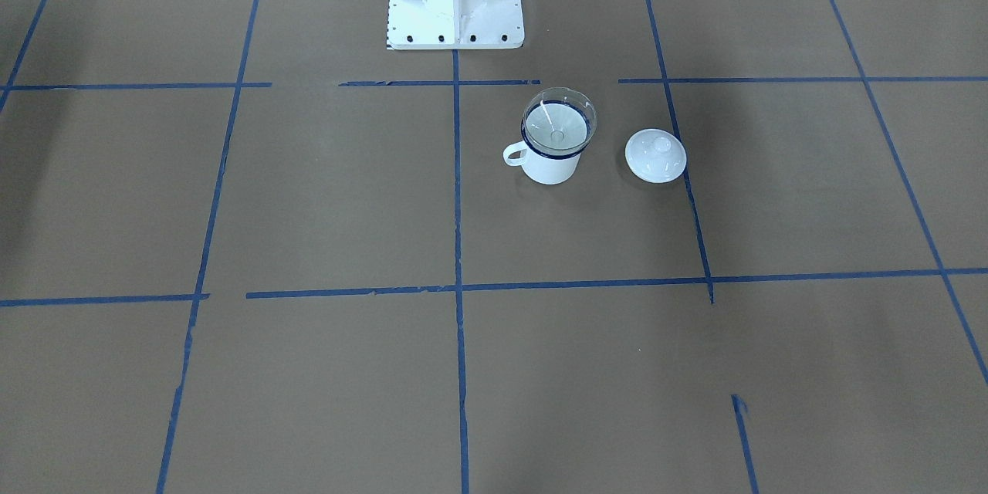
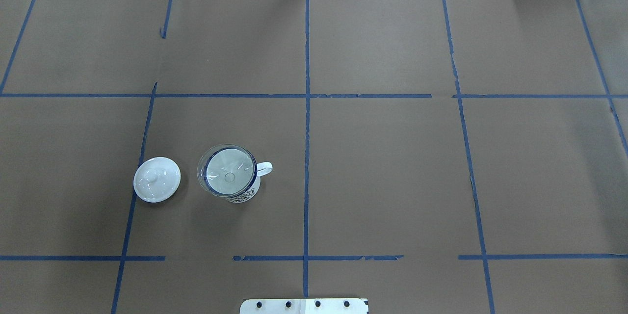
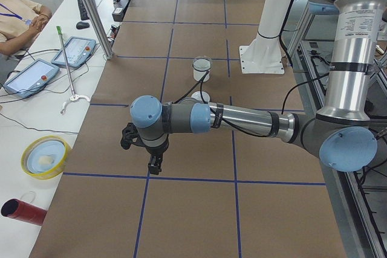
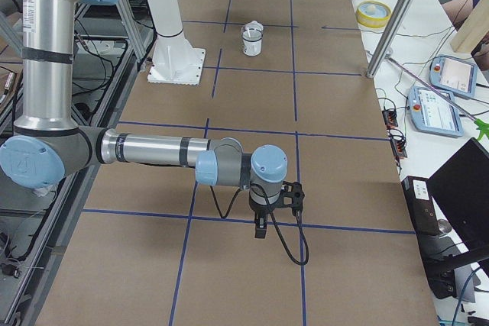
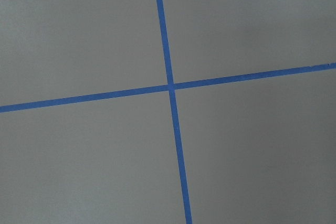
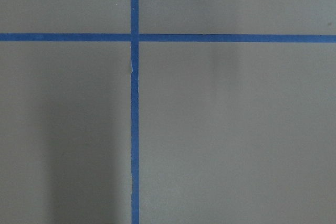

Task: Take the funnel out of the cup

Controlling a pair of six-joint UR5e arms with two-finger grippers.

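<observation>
While both arms hang well away from the work, my left pincer (image 3: 155, 166) and right pincer (image 4: 260, 228) are both wide open. They show only in the side views, and each wrist view shows nothing but bare tabletop (image 1: 309, 208) and crossing tape (image 5: 169, 85).

Location: the funnel (image 1: 557, 123) sits in the mouth of the cup (image 1: 549, 162), spout down. The cup stands upright on my left half of the tabletop, near the base. A lid (image 1: 655, 156) lies just beside it on the outer side, not touching.

Risks, as I judge them:
- The funnel is clear and thin-rimmed, so a pinch on the rim may slip or miss the edge.
- If the cone is wedged in the mouth, a straight lift may carry the cup up with it, or tip it.
- The cup looks light, so any sideways drag on the funnel could slide or topple it.
- An approach from the outer left side could knock the lid.
- A descent too low could strike the cup's rim.

Count: one funnel, one cup, one lid, two pincers.
</observation>
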